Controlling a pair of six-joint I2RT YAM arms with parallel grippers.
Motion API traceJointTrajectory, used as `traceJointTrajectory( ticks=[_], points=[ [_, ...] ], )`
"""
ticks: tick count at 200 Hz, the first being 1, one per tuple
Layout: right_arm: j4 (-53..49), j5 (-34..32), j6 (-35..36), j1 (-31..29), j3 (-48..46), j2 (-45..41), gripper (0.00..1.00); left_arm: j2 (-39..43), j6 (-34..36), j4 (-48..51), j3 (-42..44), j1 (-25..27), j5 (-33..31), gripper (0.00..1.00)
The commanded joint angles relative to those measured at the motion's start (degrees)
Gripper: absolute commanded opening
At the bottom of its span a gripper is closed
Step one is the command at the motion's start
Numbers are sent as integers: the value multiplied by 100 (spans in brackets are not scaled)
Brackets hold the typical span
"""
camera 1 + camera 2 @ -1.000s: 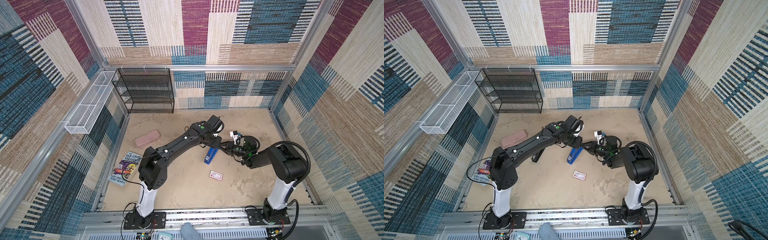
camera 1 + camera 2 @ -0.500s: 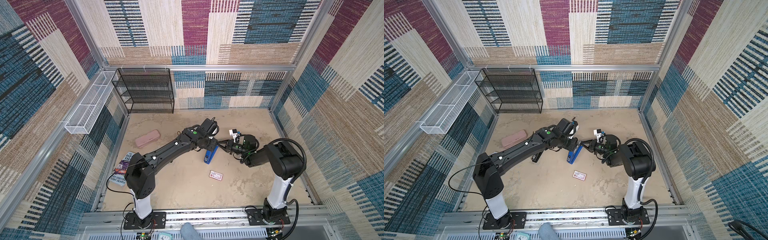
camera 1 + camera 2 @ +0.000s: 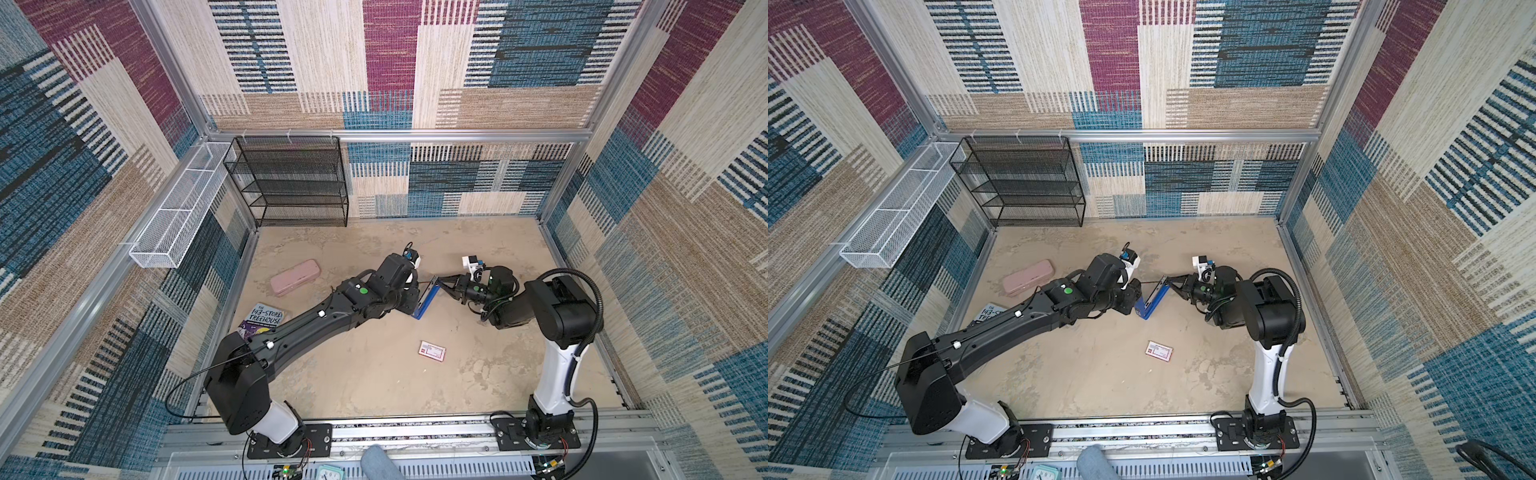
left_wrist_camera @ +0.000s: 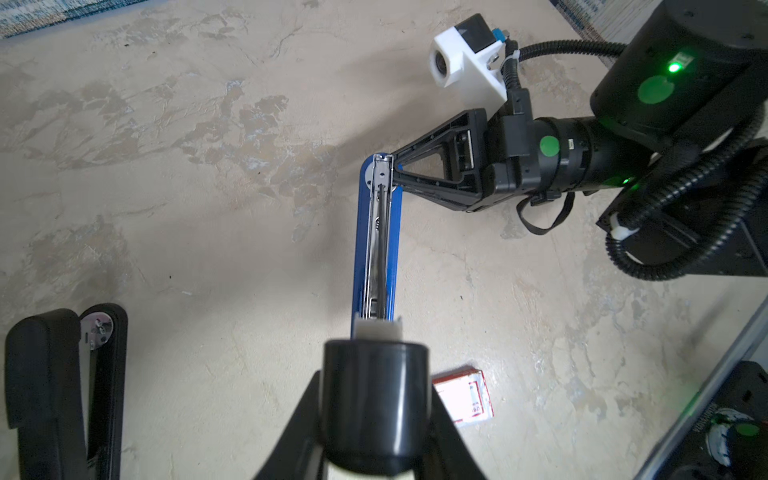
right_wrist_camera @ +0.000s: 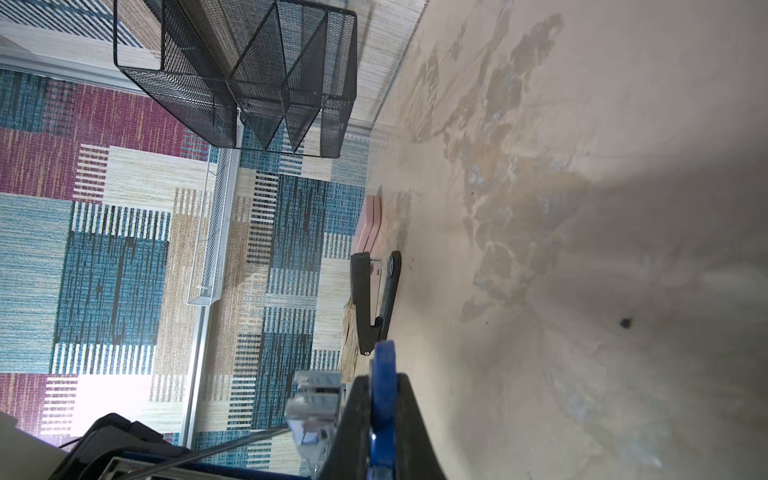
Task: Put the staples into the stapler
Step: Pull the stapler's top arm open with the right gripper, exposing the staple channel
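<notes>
Since the earlier frame the left arm (image 3: 299, 328) has been swung toward the lower left, and the right claw (image 4: 395, 172) has been closed on the front tip of the stapler (image 3: 424, 300). Its raised top cover is gripped by the left claw (image 4: 376, 332), with the magazine (image 4: 380, 232) exposed. The staples (image 3: 432, 351) are left boxed at lower centre, well apart. The stapler should be held level and steady before one claw is freed for the staples. The surface (image 3: 374, 386) is enclosed by patchwork carpet walls (image 3: 457, 104); a mesh rack (image 3: 291, 183) is set at upper left.

lab robot cell: aluminium frame (image 3: 415, 134), carpet-patterned walls (image 3: 540, 54)
</notes>
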State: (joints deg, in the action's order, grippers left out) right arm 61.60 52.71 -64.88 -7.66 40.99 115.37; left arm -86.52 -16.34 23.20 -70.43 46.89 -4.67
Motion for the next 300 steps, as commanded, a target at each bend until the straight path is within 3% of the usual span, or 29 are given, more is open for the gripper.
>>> traceJointTrajectory(
  ticks=[1, 158, 248, 300],
  points=[
    [291, -415, -92, 128, 61, 170, 0, 281, 99, -433, 428, -22, -440, 0],
    [849, -452, -236, 432, 257, 1043, 1, 861, 383, -2782, 3163, -7, -500, 0],
    [-163, -710, 525, 472, 374, 998, 9, 370, 500, -2895, 3394, 80, -894, 0],
    [-361, -838, 632, 554, 376, 1064, 21, 127, 448, -2938, 3440, 92, -1022, 0]
  ],
)
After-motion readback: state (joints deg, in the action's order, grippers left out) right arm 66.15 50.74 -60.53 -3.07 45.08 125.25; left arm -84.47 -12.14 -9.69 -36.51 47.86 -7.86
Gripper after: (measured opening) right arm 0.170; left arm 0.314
